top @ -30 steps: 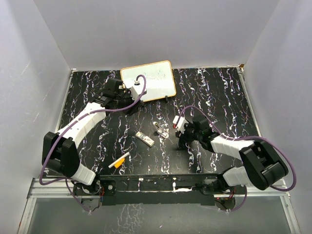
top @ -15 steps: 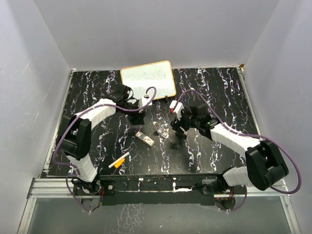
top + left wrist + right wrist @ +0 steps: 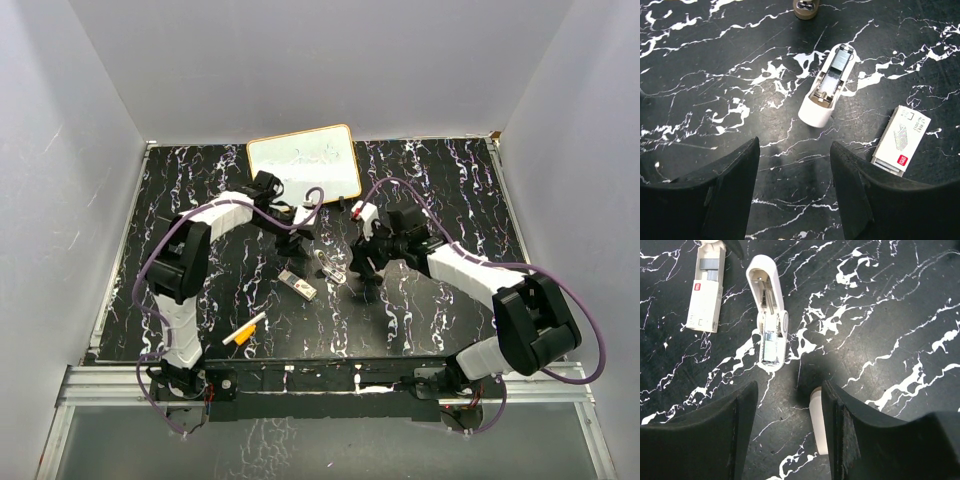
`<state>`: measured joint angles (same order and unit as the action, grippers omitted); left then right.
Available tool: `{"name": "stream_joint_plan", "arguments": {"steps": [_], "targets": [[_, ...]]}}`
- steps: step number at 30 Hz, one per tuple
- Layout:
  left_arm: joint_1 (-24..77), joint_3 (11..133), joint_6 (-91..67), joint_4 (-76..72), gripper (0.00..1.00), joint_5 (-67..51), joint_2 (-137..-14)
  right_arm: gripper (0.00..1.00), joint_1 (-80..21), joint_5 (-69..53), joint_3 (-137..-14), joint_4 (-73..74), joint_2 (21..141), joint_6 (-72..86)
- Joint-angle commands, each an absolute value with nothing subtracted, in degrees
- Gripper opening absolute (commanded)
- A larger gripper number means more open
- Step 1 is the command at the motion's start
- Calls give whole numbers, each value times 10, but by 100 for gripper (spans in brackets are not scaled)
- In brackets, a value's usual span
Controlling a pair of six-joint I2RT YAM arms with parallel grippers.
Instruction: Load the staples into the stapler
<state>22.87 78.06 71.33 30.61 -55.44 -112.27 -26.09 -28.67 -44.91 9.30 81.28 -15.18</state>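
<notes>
Your left gripper (image 3: 795, 167) is hanging just far-left of the stapler (image 3: 827, 87), jaws released and holding nothing. Your right gripper (image 3: 787, 410) is hanging at the stapler's right, jaws likewise spread and empty. The stapler is lying opened mid-counter (image 3: 450, 190). The staples (image 3: 298, 285) are lying just beside it, near-left, not touching.

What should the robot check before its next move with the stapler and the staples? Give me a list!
1. Stapler lies opened up: ok.
2. Staples pack lies beside it, not touching: ok.
3. Left gripper open and empty: ok.
4. Right gripper open and empty: ok.
5. Staples loaded inside the stapler: cannot tell.
</notes>
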Motion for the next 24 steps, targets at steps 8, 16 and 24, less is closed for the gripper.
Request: {"name": "stream_joint_plan", "arguments": {"steps": [8,16,24], "targets": [[267,841,807,386,56,-614,-1162,55,-235,-304,-454,77,787,-128],[274,862,834,434,44,-608,-1173,54,-234,-310,-454,81,796,-132],[274,861,832,457,23,-598,-1157,53,-234,-317,-461,82,805,-136]]}}
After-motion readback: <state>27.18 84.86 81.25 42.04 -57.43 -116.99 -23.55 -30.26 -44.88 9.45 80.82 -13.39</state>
